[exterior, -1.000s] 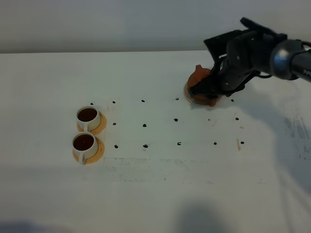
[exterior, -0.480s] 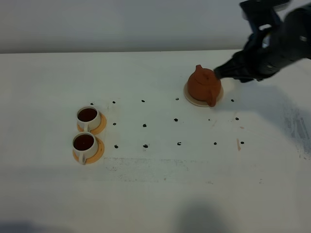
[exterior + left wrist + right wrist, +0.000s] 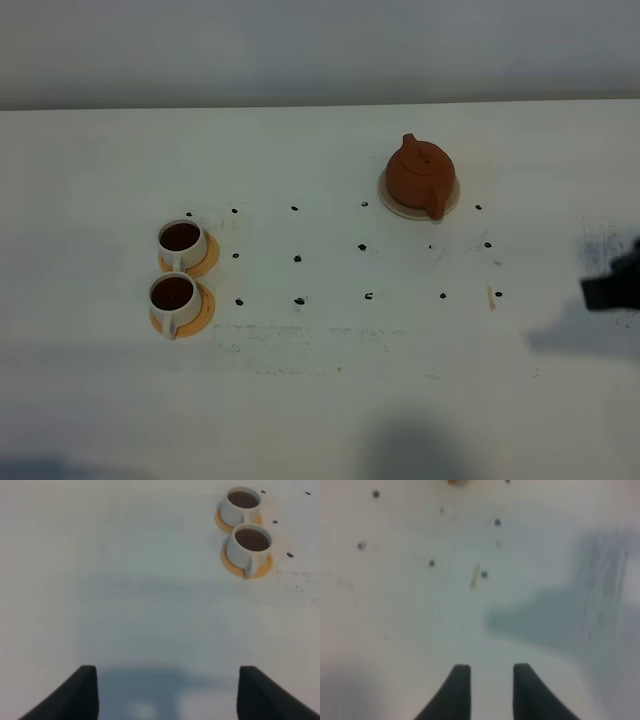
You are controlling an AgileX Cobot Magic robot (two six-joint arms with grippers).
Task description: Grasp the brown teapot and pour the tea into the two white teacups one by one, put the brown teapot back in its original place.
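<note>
Teapot (image 3: 421, 176) upright on beige coaster (image 3: 452, 201), far right part of table (image 3: 320, 400), nothing touching it. Two white cups (image 3: 182, 240) full of tea, on orange saucers (image 3: 205, 262), at left. Left gripper (image 3: 167, 690) fingers wide apart, empty. Right gripper (image 3: 489, 690) fingers narrow gap, empty, over bare table.

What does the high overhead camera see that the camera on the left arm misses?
Only the high view shows the brown teapot sitting on its beige coaster, with a dark part of the right arm at the edge. Only the left wrist view shows the left gripper, its fingers wide apart over bare table. Both show the two white teacups, full of tea, on orange saucers.
</note>
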